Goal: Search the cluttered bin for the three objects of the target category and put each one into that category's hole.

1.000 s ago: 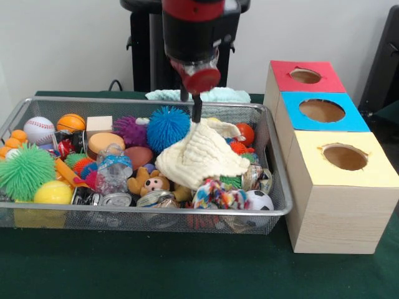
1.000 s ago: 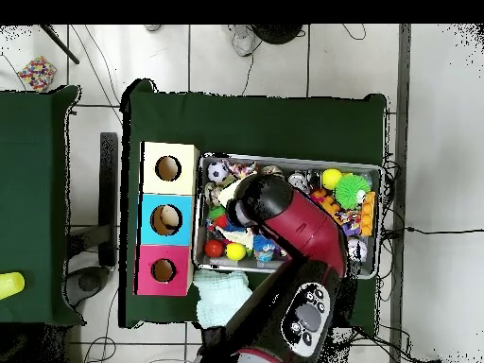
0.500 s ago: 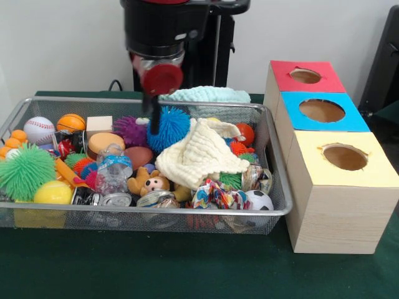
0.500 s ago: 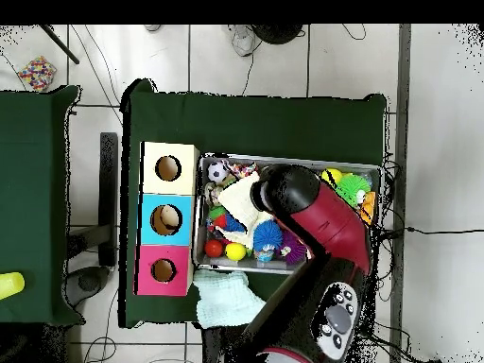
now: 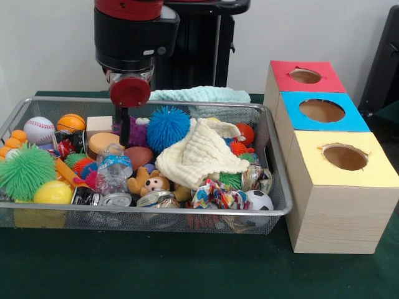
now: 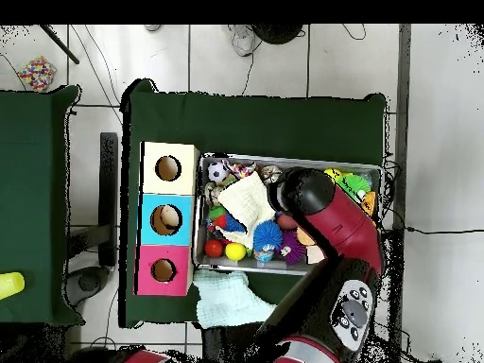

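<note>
Pincer [image 5: 124, 128] hangs low over the bin's [image 5: 187, 215] far-left part in the front view, a dark stem under the arm's red disc, its tip down beside the purple spiky ball [image 5: 134, 131] and at the right edge of the tan puck [image 5: 105, 143]; whether it is wide or narrow I cannot tell, and nothing shows in its grip. Bin sits on the green tabletop [image 5: 156, 268], crammed: a cream cloth [image 5: 202, 156] heaped at the middle, a blue spiky ball [image 5: 167, 126] behind it, a green spiky ball [image 5: 25, 171] and yellow ball [image 5: 53, 193] at the left end, a baseball [image 5: 38, 129] and small basketball [image 5: 71, 122] in the far-left corner, a crushed bottle [image 5: 114, 168], a teddy [image 5: 151, 182] and a soccer ball [image 5: 257, 200] along the front edge. Beside the bin's right end stand three boxes in a row, touching: red [image 5: 305, 84], blue [image 5: 324, 115], yellow [image 5: 346, 180], each with a round hole on top. A mint cloth [image 6: 227, 298] lies on the tabletop just outside the bin's far edge
</note>
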